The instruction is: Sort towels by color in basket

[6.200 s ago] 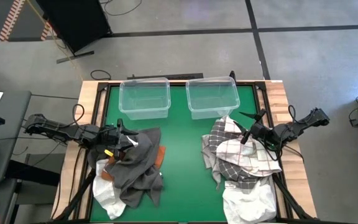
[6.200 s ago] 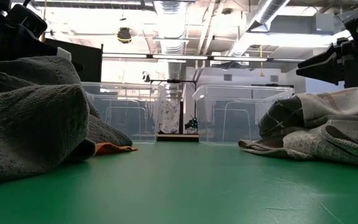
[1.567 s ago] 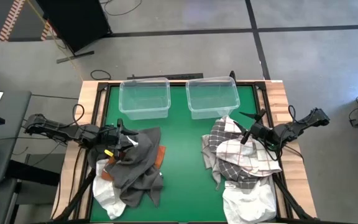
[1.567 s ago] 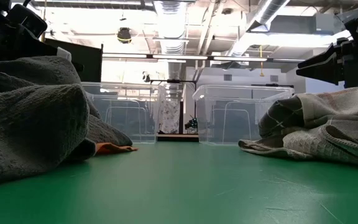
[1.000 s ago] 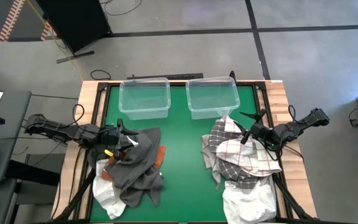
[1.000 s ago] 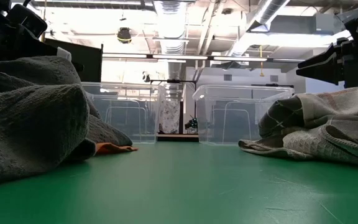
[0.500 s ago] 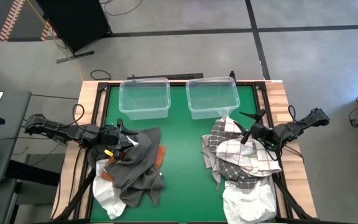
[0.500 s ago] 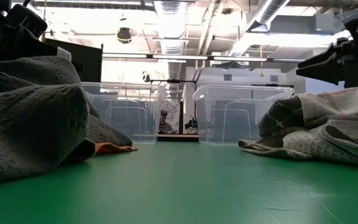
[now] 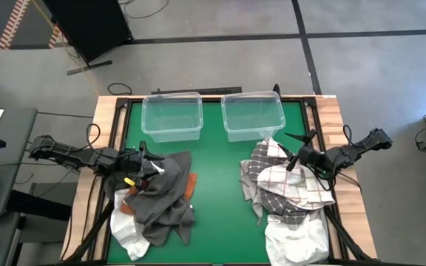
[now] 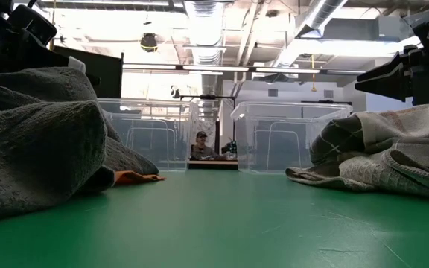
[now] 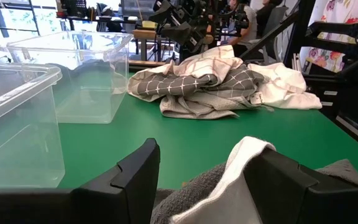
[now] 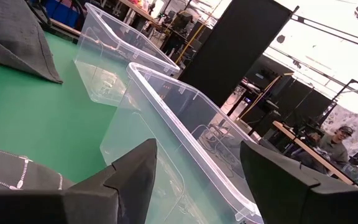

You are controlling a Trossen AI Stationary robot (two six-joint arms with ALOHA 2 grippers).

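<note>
We are holding both arms stationary as before: the left gripper is hovering open and empty over the dark grey towel, the right gripper likewise over the checked towel. Only a person is newly appearing behind the bins, so sorting is not advancing.

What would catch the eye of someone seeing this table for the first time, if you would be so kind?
Two heaps of towels: a dark grey pile with an orange towel peeking out on the left of the green table, and a checked and white pile on the right. Two clear bins stand empty at the far edge. The left hand and right hand, both open, hover over their piles.
</note>
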